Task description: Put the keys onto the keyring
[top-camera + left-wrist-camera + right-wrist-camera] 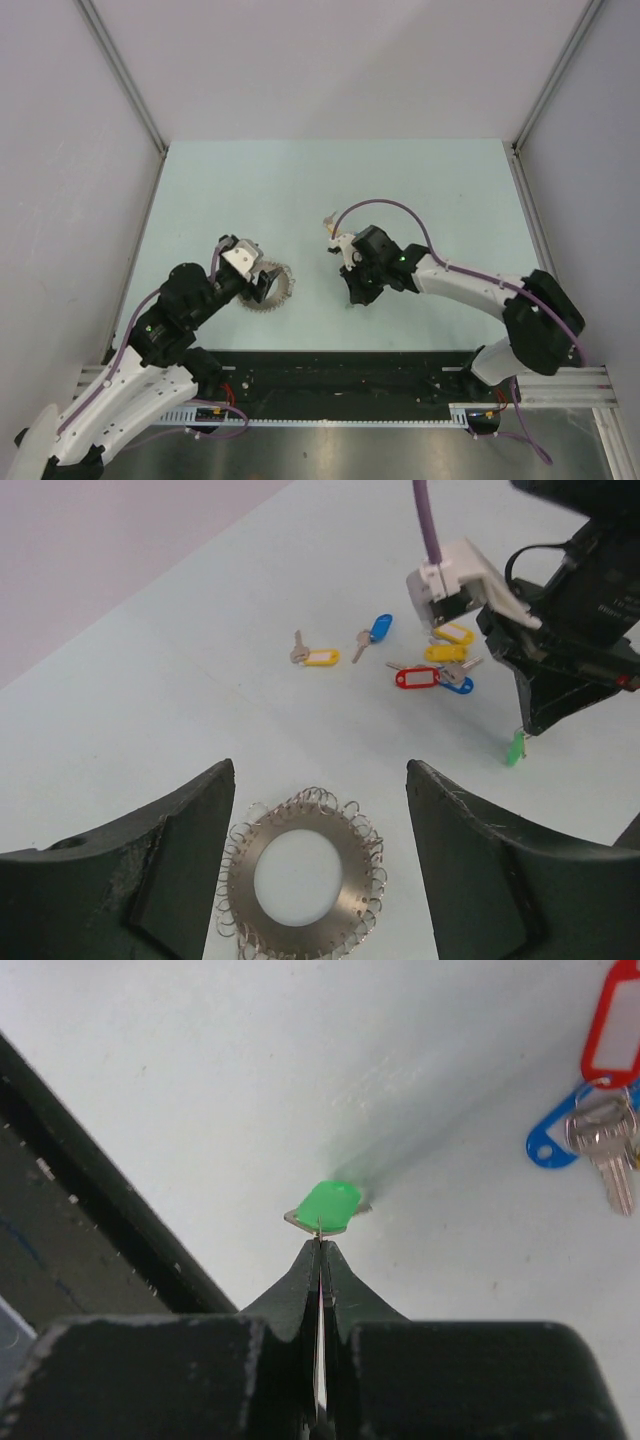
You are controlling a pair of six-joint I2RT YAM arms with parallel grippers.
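Left gripper (320, 780) apart over keyring (345, 905), rim cropped at 6 o'clock. Right gripper (319, 1245) clamped on green key (328, 1205), blade mostly hidden.

The right wrist view's edge cuts off the red tag (614, 1026).
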